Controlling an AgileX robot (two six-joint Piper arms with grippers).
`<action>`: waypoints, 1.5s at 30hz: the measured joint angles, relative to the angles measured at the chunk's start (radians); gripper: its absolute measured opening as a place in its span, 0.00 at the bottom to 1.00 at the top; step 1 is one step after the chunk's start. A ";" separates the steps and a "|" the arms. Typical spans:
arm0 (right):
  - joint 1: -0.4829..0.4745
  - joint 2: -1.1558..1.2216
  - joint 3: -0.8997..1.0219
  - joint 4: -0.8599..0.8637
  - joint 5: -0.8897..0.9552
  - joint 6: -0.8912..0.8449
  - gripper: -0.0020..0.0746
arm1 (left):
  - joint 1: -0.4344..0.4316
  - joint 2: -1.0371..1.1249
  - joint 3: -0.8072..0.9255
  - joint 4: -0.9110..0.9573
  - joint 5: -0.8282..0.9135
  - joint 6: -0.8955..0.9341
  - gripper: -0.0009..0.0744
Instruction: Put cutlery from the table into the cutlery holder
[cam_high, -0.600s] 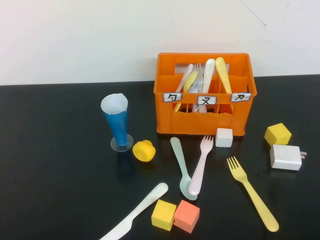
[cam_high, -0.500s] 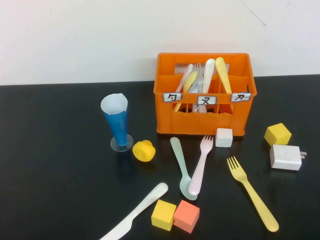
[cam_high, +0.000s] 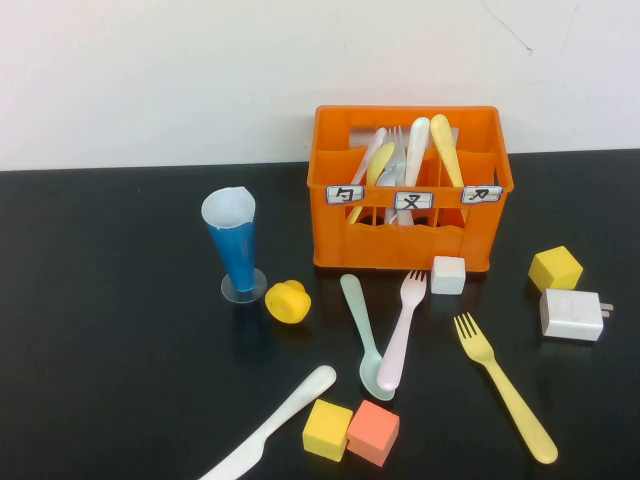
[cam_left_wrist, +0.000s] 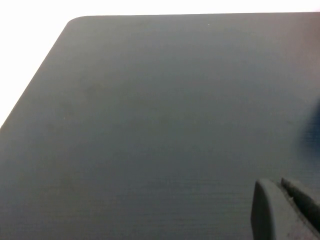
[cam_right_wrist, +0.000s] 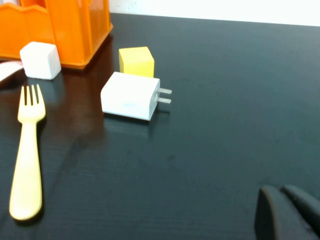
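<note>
High view: cream-white plastic knife (cam_high: 270, 427) lies bottom centre-left, orange slotted cutlery holder (cam_high: 410, 190) upper centre. Left gripper (cam_left_wrist: 285, 212) and right gripper (cam_right_wrist: 287, 215) out of that frame, fingers pressed together; spread yours, pinch the knife's handle.

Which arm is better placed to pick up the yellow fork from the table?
Right, probably. The right claw has the yellow fork in its wrist view, and the fork lies on the table's right side. The left claw faces only bare tabletop.
</note>
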 joint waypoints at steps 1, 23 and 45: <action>0.000 0.000 0.000 0.000 0.000 0.000 0.02 | 0.000 0.000 0.000 0.000 0.000 -0.002 0.01; 0.000 0.000 0.000 0.008 0.000 0.001 0.02 | 0.000 0.000 0.000 0.000 0.000 -0.004 0.01; 0.000 0.000 0.000 0.026 0.000 0.002 0.02 | 0.000 0.000 0.000 0.000 0.000 -0.001 0.01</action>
